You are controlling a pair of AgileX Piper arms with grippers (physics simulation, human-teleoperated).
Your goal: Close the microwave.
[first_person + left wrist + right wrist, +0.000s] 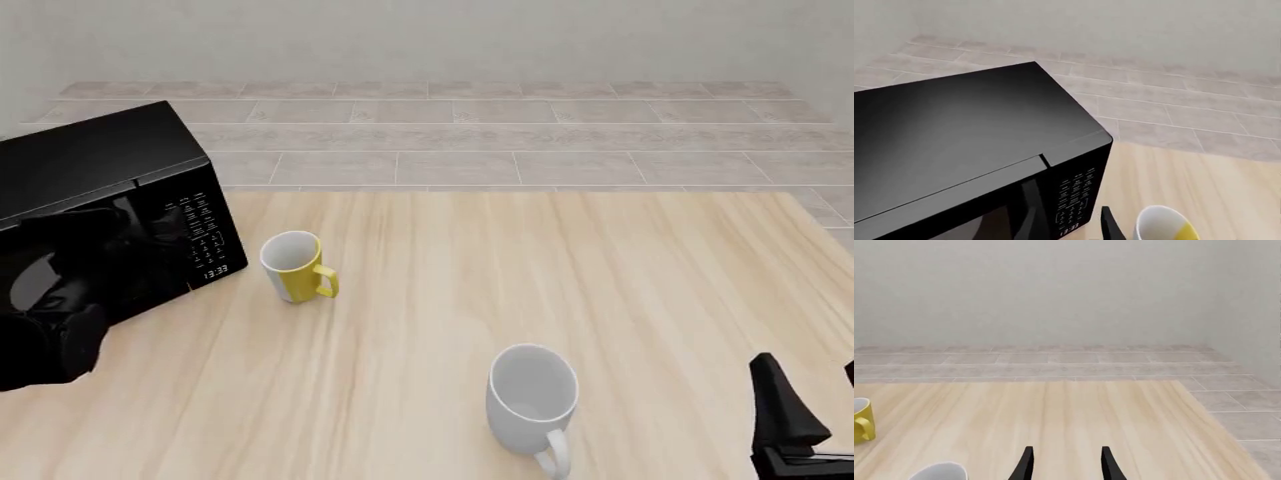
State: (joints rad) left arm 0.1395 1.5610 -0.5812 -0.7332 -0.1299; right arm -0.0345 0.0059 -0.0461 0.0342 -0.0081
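- Right tool (1064,465) sits low at the near right corner of the table (601,270), its two dark fingers spread apart with bare wood between them, nothing held.
- Left tool (47,340) is a dark blur right up against the microwave's front; both fingers show in its own camera, spread apart.
- The microwave (114,215) stands at the far left of the table, keypad toward the middle, its door looking just about flush with the body.
- A yellow mug (296,266) stands just beside the keypad.
- A white mug (534,400) stands nearer, mid-table, well apart from the microwave.
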